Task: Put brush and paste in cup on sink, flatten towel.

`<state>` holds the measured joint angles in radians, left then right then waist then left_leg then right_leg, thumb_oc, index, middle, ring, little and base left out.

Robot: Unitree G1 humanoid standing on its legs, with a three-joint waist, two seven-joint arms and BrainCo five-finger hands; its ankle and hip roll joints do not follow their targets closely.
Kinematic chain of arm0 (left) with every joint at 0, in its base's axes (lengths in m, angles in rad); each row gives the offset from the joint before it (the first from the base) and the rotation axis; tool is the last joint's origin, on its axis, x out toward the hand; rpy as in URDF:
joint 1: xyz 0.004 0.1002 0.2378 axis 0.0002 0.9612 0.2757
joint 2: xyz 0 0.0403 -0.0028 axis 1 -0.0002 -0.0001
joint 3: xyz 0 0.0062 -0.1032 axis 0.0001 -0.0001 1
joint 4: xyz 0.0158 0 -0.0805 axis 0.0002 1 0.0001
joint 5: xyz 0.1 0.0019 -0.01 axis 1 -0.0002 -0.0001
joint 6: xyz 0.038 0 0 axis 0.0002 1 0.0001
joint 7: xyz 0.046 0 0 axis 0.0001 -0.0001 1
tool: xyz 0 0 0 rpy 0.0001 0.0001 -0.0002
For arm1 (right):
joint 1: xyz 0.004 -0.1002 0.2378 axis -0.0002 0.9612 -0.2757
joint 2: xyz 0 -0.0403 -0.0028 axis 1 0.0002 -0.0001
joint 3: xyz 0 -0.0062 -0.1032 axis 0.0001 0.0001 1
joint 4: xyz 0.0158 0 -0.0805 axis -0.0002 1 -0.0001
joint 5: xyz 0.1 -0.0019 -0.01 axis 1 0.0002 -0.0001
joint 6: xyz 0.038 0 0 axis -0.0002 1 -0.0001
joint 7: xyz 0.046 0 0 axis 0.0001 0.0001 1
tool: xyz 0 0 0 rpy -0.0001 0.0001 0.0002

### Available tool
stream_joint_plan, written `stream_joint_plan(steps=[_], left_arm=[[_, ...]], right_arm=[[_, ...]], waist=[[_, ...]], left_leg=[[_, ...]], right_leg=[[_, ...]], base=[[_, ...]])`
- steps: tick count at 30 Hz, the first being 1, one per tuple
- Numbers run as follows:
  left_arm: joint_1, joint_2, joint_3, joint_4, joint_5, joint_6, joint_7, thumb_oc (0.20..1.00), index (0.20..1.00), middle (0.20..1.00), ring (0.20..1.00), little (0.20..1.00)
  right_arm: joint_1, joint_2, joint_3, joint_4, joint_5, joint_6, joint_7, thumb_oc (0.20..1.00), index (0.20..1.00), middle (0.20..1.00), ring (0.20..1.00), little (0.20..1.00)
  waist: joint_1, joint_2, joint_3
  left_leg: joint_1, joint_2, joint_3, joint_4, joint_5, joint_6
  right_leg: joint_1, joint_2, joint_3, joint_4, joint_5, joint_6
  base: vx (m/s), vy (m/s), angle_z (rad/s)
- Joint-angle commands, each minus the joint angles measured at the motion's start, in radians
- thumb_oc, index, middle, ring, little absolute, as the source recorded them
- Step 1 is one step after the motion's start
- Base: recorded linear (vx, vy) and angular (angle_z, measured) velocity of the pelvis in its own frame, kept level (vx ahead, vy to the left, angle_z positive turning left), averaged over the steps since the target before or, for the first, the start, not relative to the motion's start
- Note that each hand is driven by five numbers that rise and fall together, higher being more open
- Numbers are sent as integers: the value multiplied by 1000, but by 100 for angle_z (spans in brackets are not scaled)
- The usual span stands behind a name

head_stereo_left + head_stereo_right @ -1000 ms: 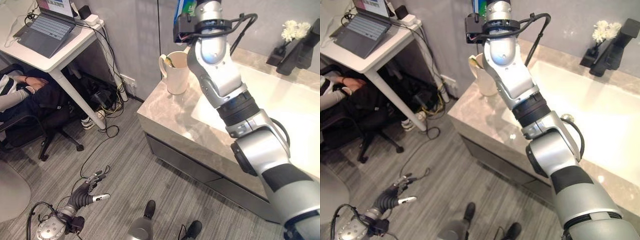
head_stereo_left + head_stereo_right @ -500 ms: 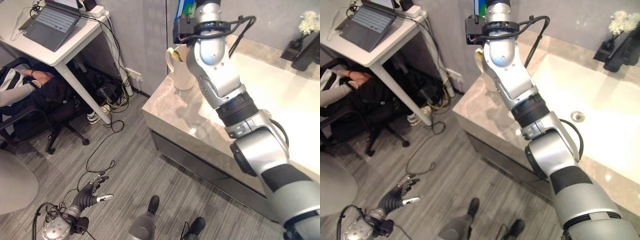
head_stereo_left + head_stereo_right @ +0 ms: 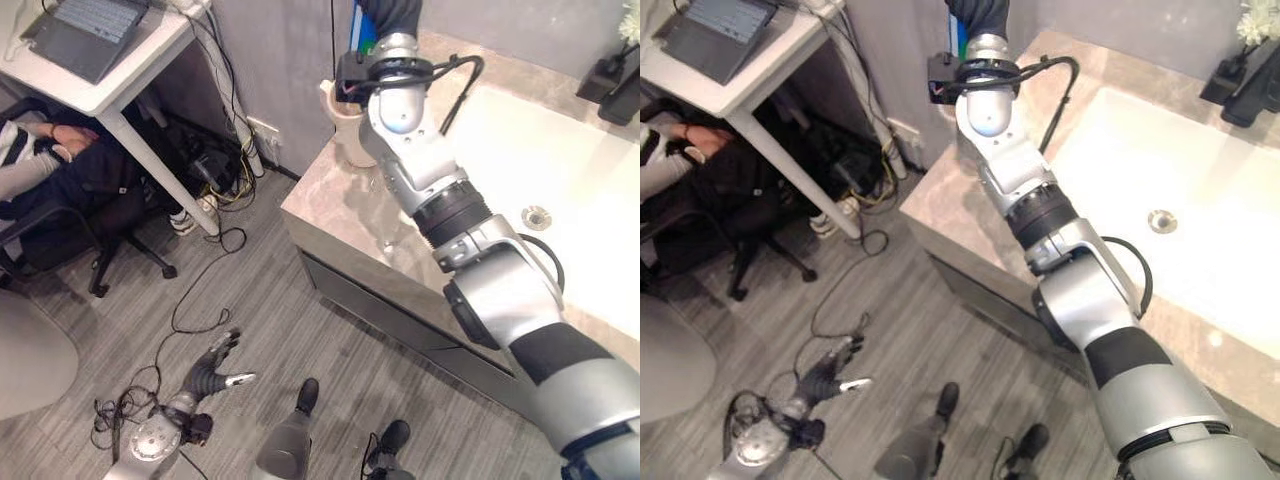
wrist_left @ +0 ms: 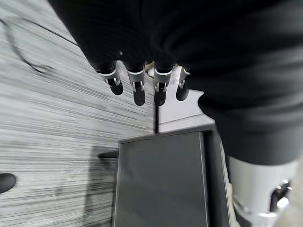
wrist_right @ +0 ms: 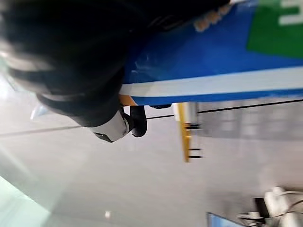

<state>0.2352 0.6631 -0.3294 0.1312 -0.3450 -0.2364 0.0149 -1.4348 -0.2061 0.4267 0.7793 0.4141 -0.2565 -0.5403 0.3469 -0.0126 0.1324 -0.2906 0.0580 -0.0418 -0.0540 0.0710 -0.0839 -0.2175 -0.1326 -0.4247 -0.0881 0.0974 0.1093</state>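
Observation:
My right hand [image 3: 392,14] reaches out over the far left corner of the counter, its fingers curled round a blue toothpaste pack with a green patch [image 3: 357,27]. In the right wrist view the pack [image 5: 213,61] lies across the hand, with the thumb [image 5: 111,128] under it. A cream cup with a handle [image 3: 344,140] stands on the counter corner right below that hand, partly hidden by the wrist. My left hand [image 3: 214,367] hangs low near the floor, with its fingers [image 4: 138,88] straight and nothing in it.
The marble counter [image 3: 350,215] holds a white sink basin [image 3: 580,160] with a drain [image 3: 537,213], and a black tap [image 3: 622,88] at the back. A white desk with a laptop [image 3: 85,30] stands to the left. A person [image 3: 35,165] sits under it among cables.
The whole view has shifted, so the camera has moved. My right hand still holds the paste over the cup. The left hand has swung a little to the right near the floor.

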Motion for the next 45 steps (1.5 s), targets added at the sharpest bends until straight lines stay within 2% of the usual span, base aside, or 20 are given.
stream_joint_plan(steps=[1, 10, 11, 12, 22, 26, 32, 33, 34, 35, 39, 40, 41, 43, 44, 45], left_arm=[[28, 86, 29, -35, 2, -22, 0, 1000, 1000, 1000, 1000, 1000], [38, 83, 53, -43, -28, -20, -7, 1000, 1000, 1000, 1000, 1000], [41, 80, 59, -40, -34, -21, -8, 1000, 1000, 1000, 1000, 1000], [41, 80, 59, -40, -35, -21, -8, 1000, 1000, 1000, 1000, 1000], [-32, 22, 36, 93, -16, -16, 21, 1000, 1000, 1000, 1000, 1000], [-75, -8, 6, 178, -18, -7, 18, 1000, 1000, 1000, 1000, 1000], [-93, -38, 10, 250, -12, 3, 24, 1000, 1000, 1000, 1000, 1000], [-98, -48, 21, 264, -11, 4, 32, 1000, 1000, 1000, 1000, 1000], [-101, -52, 49, 255, -7, 7, 35, 1000, 1000, 1000, 1000, 1000], [-101, -52, 48, 255, -7, 7, 35, 1000, 1000, 1000, 1000, 1000], [-61, -100, 140, 262, -11, 13, 26, 1000, 1000, 1000, 1000, 1000], [-44, -123, 184, 245, 19, 5, 27, 1000, 1000, 1000, 1000, 1000], [-45, -121, 179, 244, 20, 6, 28, 1000, 1000, 1000, 1000, 1000], [-14, -137, 239, 243, 39, -7, 20, 1000, 1000, 1000, 1000, 1000], [-4, -171, 252, 226, 46, -9, 30, 1000, 1000, 1000, 1000, 1000], [-6, -165, 247, 225, 48, -8, 31, 1000, 1000, 1000, 1000, 1000]], right_arm=[[-92, -49, 39, -66, -54, -32, 10, 200, 200, 200, 200, 200], [-93, -48, 50, -48, -57, -28, 23, 200, 200, 200, 200, 200], [-92, -53, 55, -52, -59, -28, 24, 900, 900, 900, 900, 900], [-92, -53, 55, -52, -59, -28, 24, 1000, 1000, 1000, 1000, 1000], [-29, -55, 29, -100, -65, -15, 37, 1000, 1000, 1000, 1000, 1000], [-8, -51, 1, -118, -79, -9, 34, 1000, 1000, 1000, 1000, 1000], [55, -105, -64, -204, -177, 9, -19, 1000, 1000, 1000, 1000, 1000], [98, -161, -75, -279, -209, 13, -19, 1000, 1000, 1000, 1000, 1000], [169, -255, -98, -404, -248, 29, -6, 1000, 1000, 1000, 1000, 1000], [170, -256, -98, -406, -248, 30, -6, 1000, 1000, 1000, 1000, 1000], [458, -574, -244, -690, -374, 22, 19, 1000, 1000, 1000, 1000, 1000], [622, -719, -366, -793, -623, 41, -77, 1000, 1000, 1000, 1000, 1000], [637, -718, -376, -802, -630, 45, -80, 1000, 1000, 1000, 1000, 1000], [814, -909, -515, -885, -883, 93, -104, 1000, 1000, 1000, 1000, 1000], [1008, -871, -750, -988, -921, 81, -186, 1000, 1000, 1000, 1000, 1000], [1037, -861, -777, -1006, -923, 82, -184, 1000, 1000, 1000, 1000, 1000]], waist=[[13, -68, 30], [4, -67, 32], [2, -66, 31], [2, -66, 30], [-24, -55, 10], [-40, -49, -26], [-73, -30, -65], [-86, -24, -69], [-106, -16, -78], [-105, -17, -79], [-170, -5, -91], [-207, 1, -97], [-202, 0, -98], [-243, 7, -103], [-279, 16, -110], [-273, 11, -111]], left_leg=[[3, -51, -24, -33, 14, 26], [1, -50, -16, -33, 12, 30], [2, -50, -14, -33, 11, 31], [2, -50, -14, -33, 11, 31], [34, -49, 8, -33, 6, 31], [73, -45, 27, -33, -3, 28], [118, -37, 54, -33, -11, 24], [127, -35, 60, -33, -11, 22], [136, -31, 68, -33, -12, 19], [135, -31, 68, -33, -12, 19], [159, -20, 90, -33, -20, 17], [174, -14, 108, -33, -34, 17], [172, -14, 107, -33, -29, 18], [183, -7, 117, -33, -39, 17], [183, -4, 123, -33, -36, 19], [182, -4, 122, -33, -36, 19]], right_leg=[[81, -84, 75, 1, 5, 81], [72, -86, 87, 1, 9, 81], [72, -86, 89, 1, 9, 80], [72, -86, 89, 1, 9, 80], [92, -89, 104, 1, 12, 77], [121, -92, 115, 1, 10, 71], [153, -93, 126, 1, 8, 67], [160, -92, 129, 1, 6, 67], [167, -93, 128, 1, 6, 67], [166, -93, 128, 1, 6, 67], [172, -91, 137, 1, 5, 72], [177, -88, 147, 1, -1, 76], [175, -88, 147, 1, 3, 75], [176, -84, 158, 1, -4, 80], [165, -80, 170, 1, 0, 81], [165, -79, 169, 1, 0, 81]], base=[[0, 0, 0], [1, 3, 0], [0, 0, 0], [0, 0, 0], [-9, -6, -5], [-23, -16, -12], [-26, -3, -10], [-45, 4, -14], [-30, 9, -10], [-29, 1, -5], [-1, 19, 1], [13, 19, -13], [31, 10, -14], [22, -2, -18], [9, -1, -19], [-3, -20, -24]])
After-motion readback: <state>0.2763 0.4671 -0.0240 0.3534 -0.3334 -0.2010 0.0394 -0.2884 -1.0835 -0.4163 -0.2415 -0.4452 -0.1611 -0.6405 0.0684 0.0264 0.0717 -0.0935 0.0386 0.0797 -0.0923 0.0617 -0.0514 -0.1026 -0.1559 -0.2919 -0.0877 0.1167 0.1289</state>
